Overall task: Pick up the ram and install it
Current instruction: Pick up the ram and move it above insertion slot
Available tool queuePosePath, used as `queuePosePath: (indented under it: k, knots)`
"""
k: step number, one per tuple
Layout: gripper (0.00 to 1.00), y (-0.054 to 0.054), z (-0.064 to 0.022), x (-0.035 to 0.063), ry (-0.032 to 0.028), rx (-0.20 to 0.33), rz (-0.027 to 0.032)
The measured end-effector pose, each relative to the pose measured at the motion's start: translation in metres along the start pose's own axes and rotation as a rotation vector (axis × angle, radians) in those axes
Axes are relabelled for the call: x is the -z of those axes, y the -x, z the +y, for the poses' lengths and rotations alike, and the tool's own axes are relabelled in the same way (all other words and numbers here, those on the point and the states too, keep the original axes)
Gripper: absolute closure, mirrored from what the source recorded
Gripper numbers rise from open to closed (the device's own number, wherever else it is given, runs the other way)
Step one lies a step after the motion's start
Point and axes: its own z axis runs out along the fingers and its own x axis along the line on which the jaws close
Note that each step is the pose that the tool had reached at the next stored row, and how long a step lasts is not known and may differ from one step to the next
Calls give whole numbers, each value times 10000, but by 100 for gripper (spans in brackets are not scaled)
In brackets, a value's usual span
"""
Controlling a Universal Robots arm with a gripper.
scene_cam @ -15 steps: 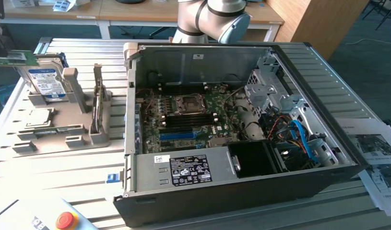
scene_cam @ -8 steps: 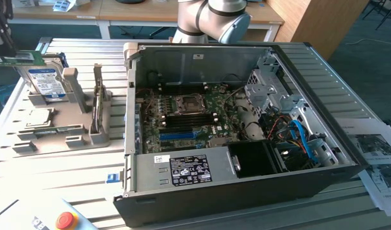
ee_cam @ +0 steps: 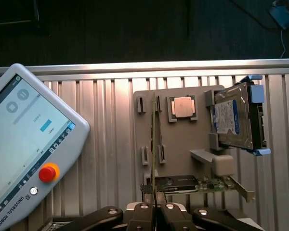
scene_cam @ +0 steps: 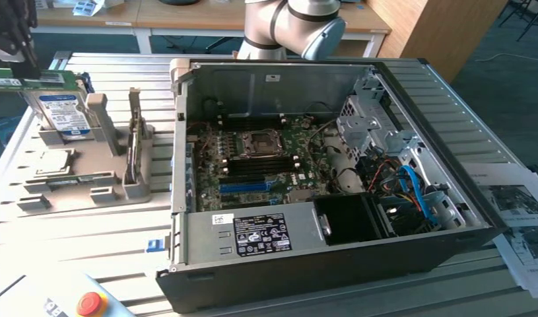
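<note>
In the exterior view, my gripper [scene_cam: 12, 63] hangs at the far left, above the grey parts holder [scene_cam: 84, 181], shut on the ram [scene_cam: 35, 80]. The ram is a thin green stick lying level just above the hard drive [scene_cam: 62, 115]. The wrist view shows the ram [ee_cam: 153, 144] edge-on as a thin line running away from my gripper [ee_cam: 156, 209], whose fingers [ee_cam: 144, 211] press on both its sides. The open computer case [scene_cam: 185, 218] stands apart, toward the exterior view's right. Its motherboard [scene_cam: 291, 142] carries black memory slots [scene_cam: 251, 168].
The holder [ee_cam: 176, 159] also carries a processor chip [ee_cam: 183, 107], an expansion card [ee_cam: 192, 185] and the hard drive [ee_cam: 233, 118]. A teach pendant [ee_cam: 24, 139] with a red stop button [scene_cam: 91, 304] lies on the slatted table. Papers [scene_cam: 515, 205] lie beside the case.
</note>
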Motion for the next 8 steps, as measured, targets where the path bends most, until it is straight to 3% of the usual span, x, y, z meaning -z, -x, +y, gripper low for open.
queuePosePath:
  k: [8]
  knots:
    - [88, -7, -182, 9, 3, 42, -27]
